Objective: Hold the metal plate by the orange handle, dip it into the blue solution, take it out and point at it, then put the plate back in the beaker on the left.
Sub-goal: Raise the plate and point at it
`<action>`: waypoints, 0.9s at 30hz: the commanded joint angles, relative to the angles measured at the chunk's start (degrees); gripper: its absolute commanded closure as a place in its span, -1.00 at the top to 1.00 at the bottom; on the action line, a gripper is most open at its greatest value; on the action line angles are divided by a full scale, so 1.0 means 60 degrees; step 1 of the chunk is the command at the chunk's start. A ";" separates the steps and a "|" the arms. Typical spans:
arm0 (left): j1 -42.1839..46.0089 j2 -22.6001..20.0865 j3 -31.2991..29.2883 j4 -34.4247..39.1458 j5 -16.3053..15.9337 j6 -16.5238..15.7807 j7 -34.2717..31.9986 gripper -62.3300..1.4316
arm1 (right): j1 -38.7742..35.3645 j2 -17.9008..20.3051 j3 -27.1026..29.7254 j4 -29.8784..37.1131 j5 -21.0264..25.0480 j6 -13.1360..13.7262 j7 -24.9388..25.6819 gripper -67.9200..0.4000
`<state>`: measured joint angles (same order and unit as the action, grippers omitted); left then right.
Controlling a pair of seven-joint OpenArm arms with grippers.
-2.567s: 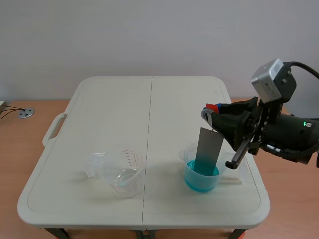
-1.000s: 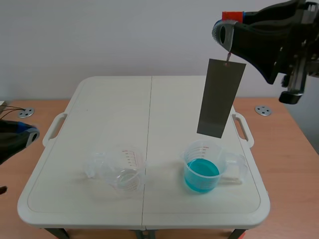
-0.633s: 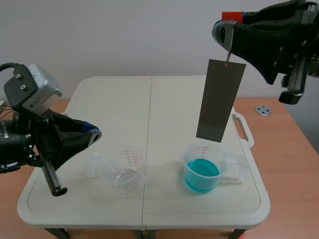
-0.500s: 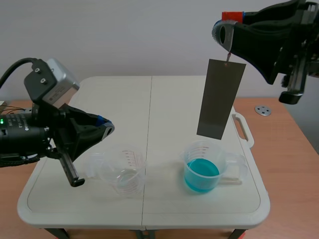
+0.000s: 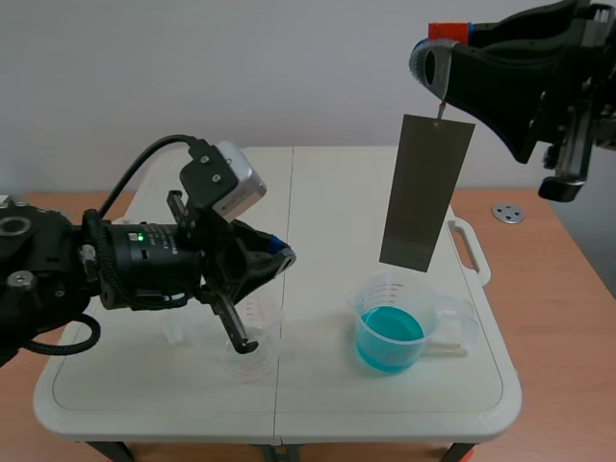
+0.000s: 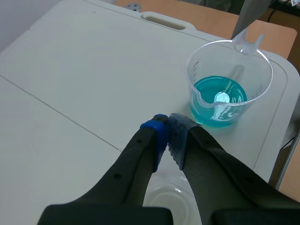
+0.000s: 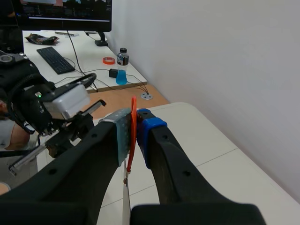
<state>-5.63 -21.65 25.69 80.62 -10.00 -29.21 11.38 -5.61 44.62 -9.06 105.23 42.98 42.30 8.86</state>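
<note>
Right pincer first: it is up high over the right side of the counter, pads clamped on the orange handle. From the right wrist view, that handle is a thin orange strip pinched flat between the two pads. Below it hangs the metal plate, dangling from a small link at its top edge, a touch tilted, its lower edge clear above the beaker of blue solution and not touching the rim.

Over to the left pincer: fingers pressed together on nothing, tips aimed across the counter toward the blue solution and the plate's lower corner beyond it. It sits low and well short of the plate. Under it sits the empty beaker on the left, half hidden by the arm.

Where are we? The plate is out of the liquid and held up, so I read the dip as done and the pointing as the step in hand. Left to do: carry the plate across and lower it into the empty beaker.

The plate itself is a long, flat, dull grey rectangle, even in tone top to bottom. I can't make out any drips or colour change on its lower end.
</note>
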 commanded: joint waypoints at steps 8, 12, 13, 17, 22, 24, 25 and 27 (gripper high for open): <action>-0.0576 0.0484 0.0262 -0.0517 0.0146 -0.0011 -0.0186 -0.86 | 0.0084 0.0149 0.0087 0.0182 0.0171 0.0069 0.0142 -0.95; -0.0601 0.0481 0.0342 -0.0517 0.0142 -0.0022 -0.0193 -0.86 | 0.0087 0.0149 0.0087 0.0182 0.0171 0.0069 0.0142 -0.95; -0.0601 0.0481 0.0342 -0.0517 0.0142 -0.0022 -0.0208 -0.86 | 0.0087 0.0149 0.0087 0.0182 0.0171 0.0069 0.0142 -0.95; -0.0601 0.0481 0.0342 -0.0517 0.0142 -0.0025 -0.0211 -0.86 | 0.0087 0.0149 0.0087 0.0182 0.0171 0.0069 0.0142 -0.95; -0.0601 0.0481 0.0342 -0.0517 0.0138 -0.0029 -0.0215 -0.86 | 0.0087 0.0127 0.0087 0.0182 0.0171 0.0069 0.0142 -0.95; -0.0601 0.0481 0.0342 -0.0517 0.0138 -0.0029 -0.0215 -0.86 | 0.0087 0.0098 0.0087 0.0182 0.0168 0.0069 0.0135 -0.95; -0.0605 0.0481 0.0342 -0.0517 0.0142 -0.0022 -0.0211 -0.86 | 0.0087 0.0095 0.0087 0.0182 0.0168 0.0069 0.0135 -0.95; -0.0605 0.0477 0.0339 -0.0517 0.0142 -0.0018 -0.0211 -0.86 | 0.0087 0.0095 0.0087 0.0182 0.0168 0.0069 0.0135 -0.95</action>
<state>-8.58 -18.74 27.79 76.27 -8.78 -29.23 10.90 -5.61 44.60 -9.06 105.23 42.98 42.30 8.86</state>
